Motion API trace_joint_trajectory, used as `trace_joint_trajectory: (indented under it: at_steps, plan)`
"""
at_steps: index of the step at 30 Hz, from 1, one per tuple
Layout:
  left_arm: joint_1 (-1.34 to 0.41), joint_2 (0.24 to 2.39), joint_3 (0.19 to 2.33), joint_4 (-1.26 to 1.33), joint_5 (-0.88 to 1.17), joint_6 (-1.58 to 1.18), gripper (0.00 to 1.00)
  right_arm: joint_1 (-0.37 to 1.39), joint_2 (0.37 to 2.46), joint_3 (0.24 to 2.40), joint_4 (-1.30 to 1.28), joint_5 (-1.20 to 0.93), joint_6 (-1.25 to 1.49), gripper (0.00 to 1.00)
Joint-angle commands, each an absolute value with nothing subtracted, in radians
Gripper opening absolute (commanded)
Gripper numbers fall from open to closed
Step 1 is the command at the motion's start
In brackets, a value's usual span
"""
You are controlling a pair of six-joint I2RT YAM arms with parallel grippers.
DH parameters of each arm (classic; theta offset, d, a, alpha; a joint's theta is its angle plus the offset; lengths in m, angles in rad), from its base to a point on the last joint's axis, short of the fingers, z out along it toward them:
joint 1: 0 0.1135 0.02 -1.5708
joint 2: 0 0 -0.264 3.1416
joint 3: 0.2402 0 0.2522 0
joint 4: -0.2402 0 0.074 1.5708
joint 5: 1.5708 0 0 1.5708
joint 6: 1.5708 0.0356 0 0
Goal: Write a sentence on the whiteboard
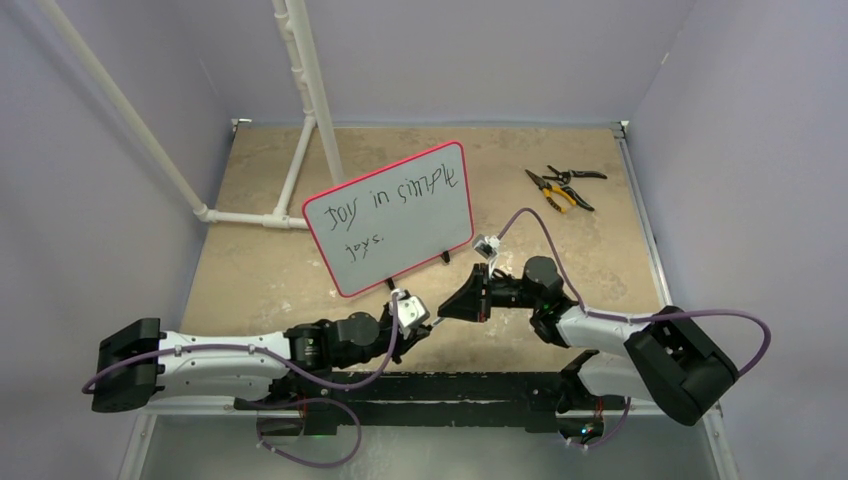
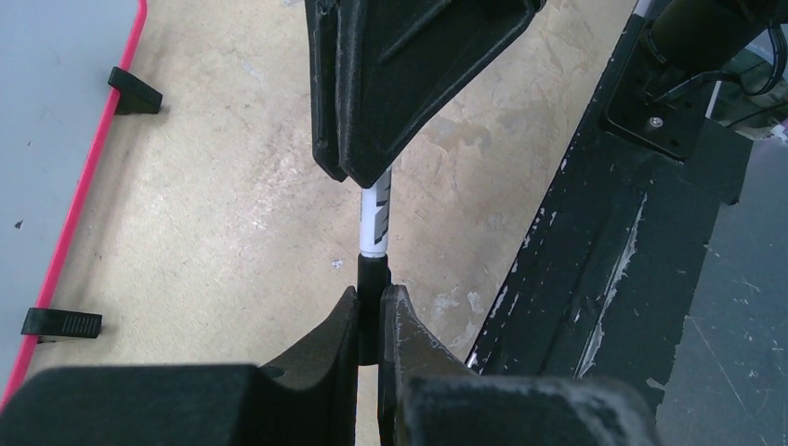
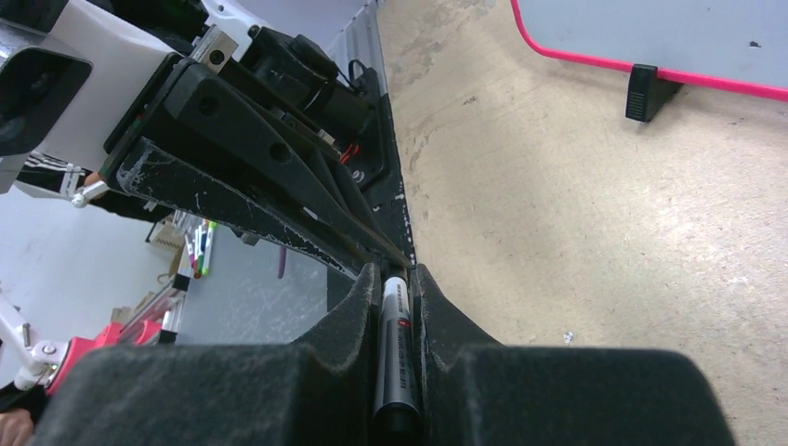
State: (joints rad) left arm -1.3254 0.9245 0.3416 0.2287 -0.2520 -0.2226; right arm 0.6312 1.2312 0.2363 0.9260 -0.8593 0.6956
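Our left gripper (image 2: 372, 294) was clenched on the black cap (image 2: 372, 271), and our right gripper (image 3: 397, 279) grasped the marker (image 3: 394, 325) by its barrel, tip to tip above the table (image 1: 300, 270). Whether the cap was fully seated we could not tell. From above, the whiteboard (image 1: 425, 240) stood propped at eleven o'clock of them, near but apart. The sentence (image 1: 385, 196) read "Joy in simple joys." with a full stop, so we judged the writing done, with only capping and setting down left.
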Motion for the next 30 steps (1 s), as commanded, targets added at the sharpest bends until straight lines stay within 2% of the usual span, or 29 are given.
trace_joint_trajectory:
  at_steps: [1, 4, 13, 16, 20, 25, 30]
  plan:
    - [-1.322, 0.926, 0.427, 0.36, -0.323, -0.216, 0.0, 0.643, 1.23, 0.247, 0.927, -0.93, 0.713, 0.0]
    - [-1.322, 0.912, 0.438, 0.315, -0.316, -0.238, 0.0, 0.643, 1.226, 0.243, 0.927, -0.924, 0.713, 0.0]
    - [-1.322, 0.829, 0.488, 0.077, -0.279, -0.326, 0.38, 0.643, 1.233, 0.241, 0.927, -0.911, 0.71, 0.0]
    - [-1.322, 0.816, 0.502, 0.026, -0.249, -0.348, 0.48, 0.644, 1.229, 0.242, 0.924, -0.907, 0.709, 0.0]
    - [-1.322, 0.837, 0.52, -0.063, -0.196, -0.379, 0.54, 0.643, 1.208, 0.241, 0.915, -0.89, 0.71, 0.0]
    - [-1.322, 0.872, 0.517, -0.105, -0.173, -0.432, 0.67, 0.643, 1.182, 0.239, 0.902, -0.871, 0.706, 0.0]
    - [-1.322, 0.922, 0.515, -0.087, -0.179, -0.437, 0.7, 0.643, 1.181, 0.242, 0.907, -0.878, 0.701, 0.0]
